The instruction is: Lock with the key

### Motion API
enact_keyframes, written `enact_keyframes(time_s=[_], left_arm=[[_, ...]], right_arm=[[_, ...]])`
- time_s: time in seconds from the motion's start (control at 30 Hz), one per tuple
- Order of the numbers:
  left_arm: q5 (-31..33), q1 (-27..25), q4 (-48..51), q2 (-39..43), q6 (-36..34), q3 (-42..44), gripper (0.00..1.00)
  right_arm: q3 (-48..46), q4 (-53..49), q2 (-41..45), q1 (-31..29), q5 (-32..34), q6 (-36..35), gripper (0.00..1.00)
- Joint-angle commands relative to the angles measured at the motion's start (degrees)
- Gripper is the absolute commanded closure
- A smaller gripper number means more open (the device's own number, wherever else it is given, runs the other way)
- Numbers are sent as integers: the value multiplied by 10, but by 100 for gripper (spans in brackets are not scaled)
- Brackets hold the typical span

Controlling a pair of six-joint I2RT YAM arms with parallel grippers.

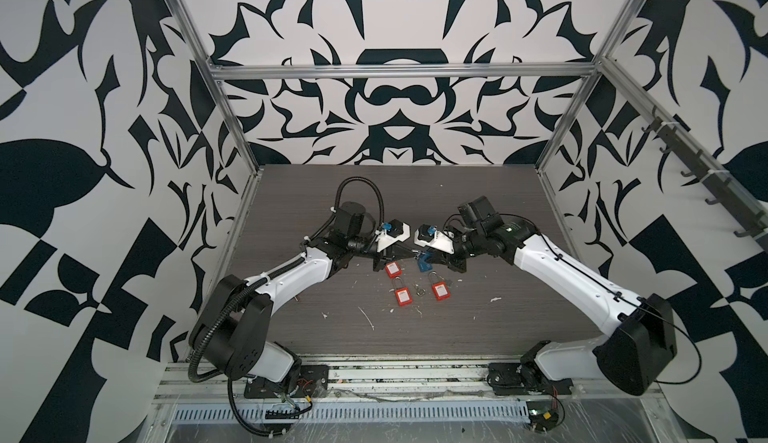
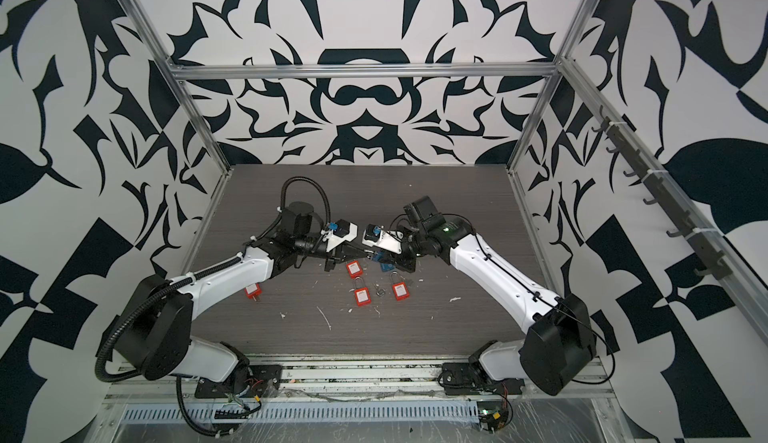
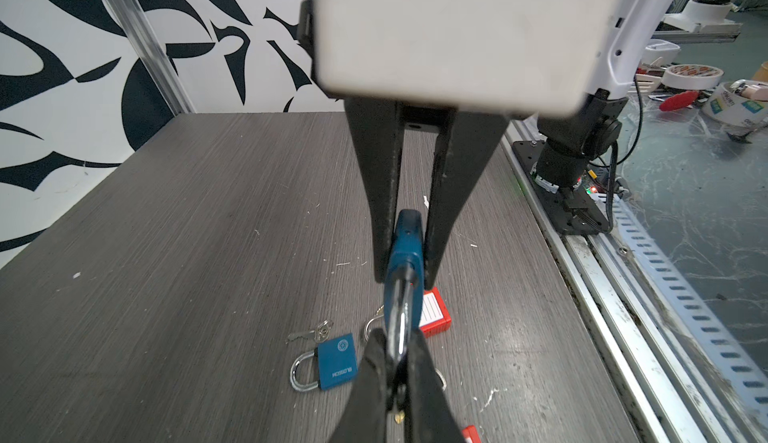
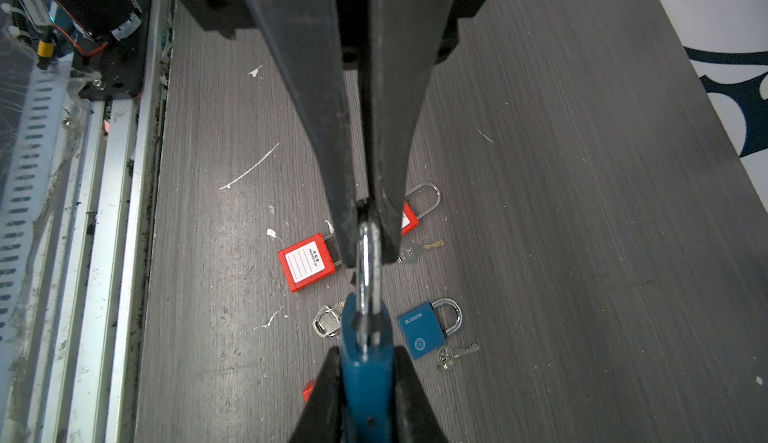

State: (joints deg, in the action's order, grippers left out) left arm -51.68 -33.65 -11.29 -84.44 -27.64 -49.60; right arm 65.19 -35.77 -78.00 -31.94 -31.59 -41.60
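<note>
A blue padlock (image 4: 365, 378) hangs above the table between both grippers. My right gripper (image 4: 366, 353) is shut on its body, which the left wrist view shows as the blue padlock (image 3: 405, 250). My left gripper (image 3: 397, 339) is shut on its silver shackle (image 4: 369, 262). In both top views the two grippers meet at mid-table, left gripper (image 1: 409, 252) against right gripper (image 1: 430, 259). No key is in either gripper. One key (image 4: 457, 353) lies loose on the table, also seen as the key (image 3: 309, 334), and a brass key (image 4: 422, 249) lies farther off.
A second blue padlock (image 3: 334, 362) lies flat by the loose key. Red padlocks (image 1: 392, 269) (image 1: 402, 295) (image 1: 440, 289) lie under and in front of the grippers, one more red padlock (image 2: 252, 291) under the left arm. A key ring (image 1: 419, 291) sits between them. Aluminium rails edge the table.
</note>
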Motion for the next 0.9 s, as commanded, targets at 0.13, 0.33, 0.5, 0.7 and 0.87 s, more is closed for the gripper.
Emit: enact_keyframes(time_s=[0.13,0.33,0.5,0.7,0.87], left_arm=[[-37,-36,-43,15,-17,13,100],[-46,-35,-43,16,-6,12,100],[-58,-36,-56,4,8,8,100],[-59,-40,-65,-11,9,8,100],[-47,-57,-68,-27,-3,7,100]], right_arm=[[116,17,-36,-6,-156,5,100],[106,53,-31,10,-166,18,100],[83,147,-25,11,-175,56,100],[93,182,-32,12,-171,67,100],[109,194,-48,11,-166,74,100]])
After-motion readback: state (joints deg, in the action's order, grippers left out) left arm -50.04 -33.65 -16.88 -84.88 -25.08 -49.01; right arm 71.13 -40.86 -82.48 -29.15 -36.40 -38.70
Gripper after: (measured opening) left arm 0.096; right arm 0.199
